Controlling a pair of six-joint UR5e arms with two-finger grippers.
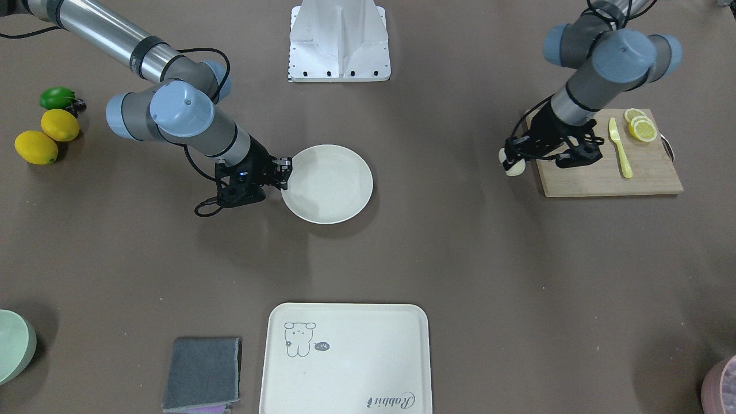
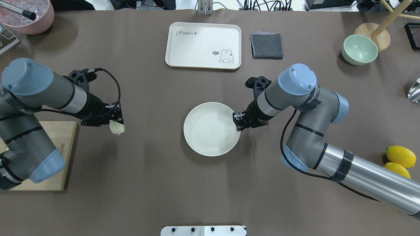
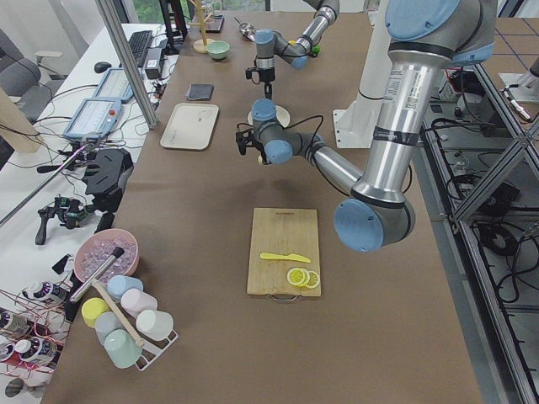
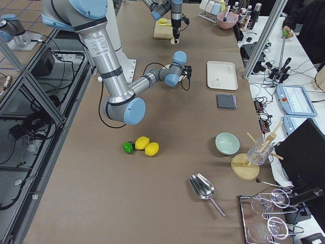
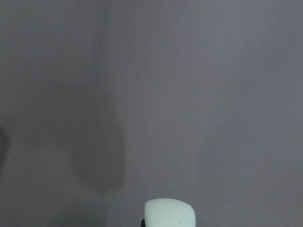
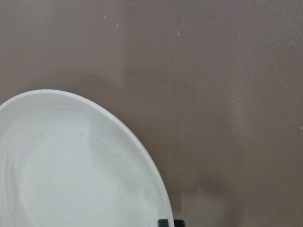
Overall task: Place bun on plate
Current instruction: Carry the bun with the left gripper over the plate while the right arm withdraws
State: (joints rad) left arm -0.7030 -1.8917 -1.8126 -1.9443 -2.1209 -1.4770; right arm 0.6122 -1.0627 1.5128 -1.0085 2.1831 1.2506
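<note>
The bun (image 2: 117, 128), a small cream-white block, hangs just above the brown table with my left gripper (image 2: 115, 124) shut on it. It is off the cutting board's edge and well to the left of the plate in the overhead view. In the left wrist view the bun (image 5: 169, 213) shows at the bottom edge, over bare table. The round off-white plate (image 2: 210, 144) lies mid-table with nothing on it. My right gripper (image 2: 237, 122) is at the plate's right rim, its fingers closed on that rim; the right wrist view shows the rim (image 6: 142, 156) running down to a fingertip.
A wooden cutting board (image 1: 598, 178) with lemon slices (image 1: 641, 127) and a yellow knife (image 1: 620, 148) lies beside the left arm. The rabbit tray (image 2: 197, 49), grey cloth (image 2: 266, 46) and green bowl (image 2: 359, 49) stand at the far side. Lemons (image 2: 400, 155) lie at the right.
</note>
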